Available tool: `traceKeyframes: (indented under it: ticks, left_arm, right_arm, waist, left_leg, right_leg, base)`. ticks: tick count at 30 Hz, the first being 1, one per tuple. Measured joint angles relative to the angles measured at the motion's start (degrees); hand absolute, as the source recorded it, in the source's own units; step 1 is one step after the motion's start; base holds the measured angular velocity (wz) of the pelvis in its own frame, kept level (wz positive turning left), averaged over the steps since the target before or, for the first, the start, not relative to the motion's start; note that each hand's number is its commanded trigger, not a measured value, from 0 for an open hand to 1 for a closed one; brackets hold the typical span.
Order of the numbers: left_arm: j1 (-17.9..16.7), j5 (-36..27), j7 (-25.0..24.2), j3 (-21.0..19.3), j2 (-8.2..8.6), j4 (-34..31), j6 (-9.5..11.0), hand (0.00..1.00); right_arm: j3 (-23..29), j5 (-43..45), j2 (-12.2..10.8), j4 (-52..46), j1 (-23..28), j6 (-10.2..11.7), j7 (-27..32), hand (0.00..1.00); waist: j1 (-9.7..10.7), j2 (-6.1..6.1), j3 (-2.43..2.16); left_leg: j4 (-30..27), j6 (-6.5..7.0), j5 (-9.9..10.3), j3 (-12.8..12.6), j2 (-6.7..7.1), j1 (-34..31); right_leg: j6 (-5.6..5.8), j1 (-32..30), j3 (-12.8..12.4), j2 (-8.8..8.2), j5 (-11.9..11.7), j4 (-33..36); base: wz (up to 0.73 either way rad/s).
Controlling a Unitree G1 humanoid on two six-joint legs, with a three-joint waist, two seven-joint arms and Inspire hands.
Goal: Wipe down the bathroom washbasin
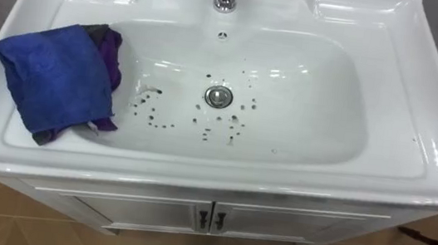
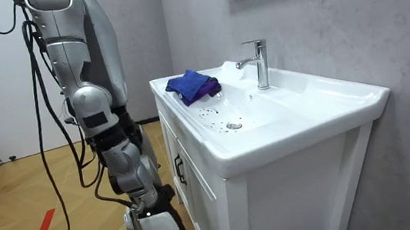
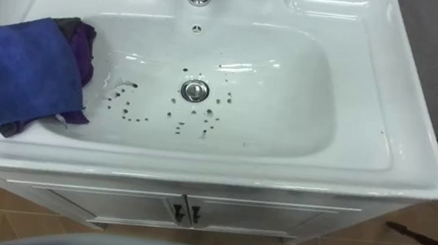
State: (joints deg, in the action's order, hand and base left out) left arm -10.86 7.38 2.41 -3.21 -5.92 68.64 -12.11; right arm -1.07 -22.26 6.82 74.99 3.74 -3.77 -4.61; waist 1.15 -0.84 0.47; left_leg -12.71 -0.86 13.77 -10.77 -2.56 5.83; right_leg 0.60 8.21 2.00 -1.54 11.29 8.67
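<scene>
Cloth (image 1: 53, 77) is bunched on the basin's (image 1: 397, 174) left rim; specks (image 1: 151, 117) are scattered round the drain (image 1: 218, 96). The right hand (image 2: 158, 227) is hung by the cabinet (image 2: 197, 182); it is open.

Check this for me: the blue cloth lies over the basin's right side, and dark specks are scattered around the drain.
Wrong in one respect: the blue cloth lies over the basin's left side, not the right, as the left eye view shows. The dark specks are indeed scattered around the drain.
</scene>
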Motion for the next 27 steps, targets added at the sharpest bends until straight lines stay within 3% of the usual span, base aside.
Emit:
traceKeyframes:
  ticks: [21,27]
  left_arm:
    - [-0.2,-1.2,0.3,-0.1,-0.06,-0.1,0.0,0.0]
    - [-0.6,-4.5,2.2,-1.4,0.05,-0.1,0.0,0.0]
  right_arm:
    - [0.1,-0.1,0.1,0.6,-0.3,0.0,-0.9,0.0]
    - [0.1,0.0,0.1,0.5,-0.3,0.0,-0.5,0.0]
  waist:
    - [0.0,0.02,0.01]
    - [0.0,0.06,-0.04]
  left_leg:
    - [0.1,-0.01,0.0,0.1,-0.04,0.0]
    - [0.1,-0.01,0.0,0.2,-0.02,-0.1]
  right_leg:
    - [0.0,0.0,0.1,0.03,0.0,0.0]
    - [0.0,-0.1,0.1,0.02,0.0,-0.1]
  base:
    - [0.0]
    - [0.0]
